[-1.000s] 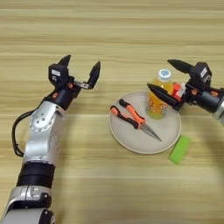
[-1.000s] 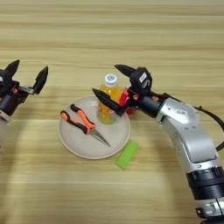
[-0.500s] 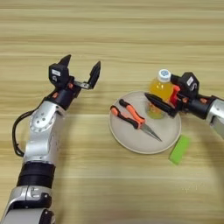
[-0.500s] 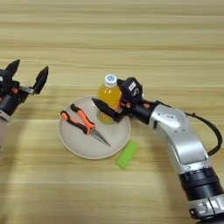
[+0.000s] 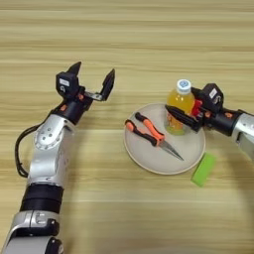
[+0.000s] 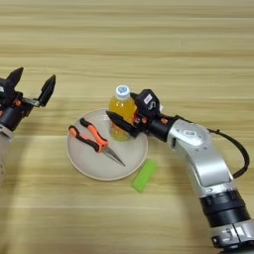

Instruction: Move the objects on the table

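Observation:
An orange-juice bottle with a white cap stands upright at the right rim of a beige plate. My right gripper reaches in from the right and is shut on the bottle: one black finger crosses its front and the other is hidden behind it. Orange-and-black pliers lie on the plate, left of the bottle, with the nose pointing toward the near right. My left gripper hangs open over the bare table, well left of the plate, holding nothing.
A small green block lies on the wood just off the plate's near right rim. My left arm's black cable loops out to the left.
My right gripper, wide open at the bottle a second ago, has turned and shut its fingers on the bottle's body. The left arm has not moved.

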Controlling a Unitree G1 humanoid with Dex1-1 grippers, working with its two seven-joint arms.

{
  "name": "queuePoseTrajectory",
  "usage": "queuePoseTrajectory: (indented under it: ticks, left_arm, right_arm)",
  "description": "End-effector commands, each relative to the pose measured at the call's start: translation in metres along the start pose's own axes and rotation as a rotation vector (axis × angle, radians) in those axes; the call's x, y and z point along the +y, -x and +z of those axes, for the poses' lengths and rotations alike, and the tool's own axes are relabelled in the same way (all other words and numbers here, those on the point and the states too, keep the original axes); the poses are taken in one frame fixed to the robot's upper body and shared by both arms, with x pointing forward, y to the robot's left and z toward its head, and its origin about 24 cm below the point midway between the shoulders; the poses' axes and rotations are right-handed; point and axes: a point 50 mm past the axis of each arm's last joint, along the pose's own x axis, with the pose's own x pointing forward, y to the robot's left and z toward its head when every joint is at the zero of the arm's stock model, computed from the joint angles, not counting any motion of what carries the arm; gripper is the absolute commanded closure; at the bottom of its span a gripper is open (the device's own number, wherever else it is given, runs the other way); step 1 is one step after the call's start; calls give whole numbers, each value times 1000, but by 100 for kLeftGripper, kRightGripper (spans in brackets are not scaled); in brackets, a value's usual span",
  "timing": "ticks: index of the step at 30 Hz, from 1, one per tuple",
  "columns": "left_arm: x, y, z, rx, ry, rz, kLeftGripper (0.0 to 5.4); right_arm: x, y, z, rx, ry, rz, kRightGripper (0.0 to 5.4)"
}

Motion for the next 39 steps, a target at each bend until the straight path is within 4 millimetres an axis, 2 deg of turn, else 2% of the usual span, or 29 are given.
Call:
queuePoseTrajectory:
  ticks: [1,9,27,35,39]
  left_arm:
    - [0,0,2,-2,-16,-3,0]
    - [0,0,2,-2,-16,-3,0]
    - [0,-1,1,-1,-16,-3,0]
    - [1,-1,1,2,-17,-4,0]
    - [1,-1,0,4,-18,-5,0]
  right_arm:
    - [-2,-1,2,1,3,4,185]
    - [-4,0,12,-42,1,0,185]
    - [-22,17,55,-179,14,-71,185]
    - [-52,49,74,-223,48,-209,185]
    - [-66,70,76,-217,60,-296,185]
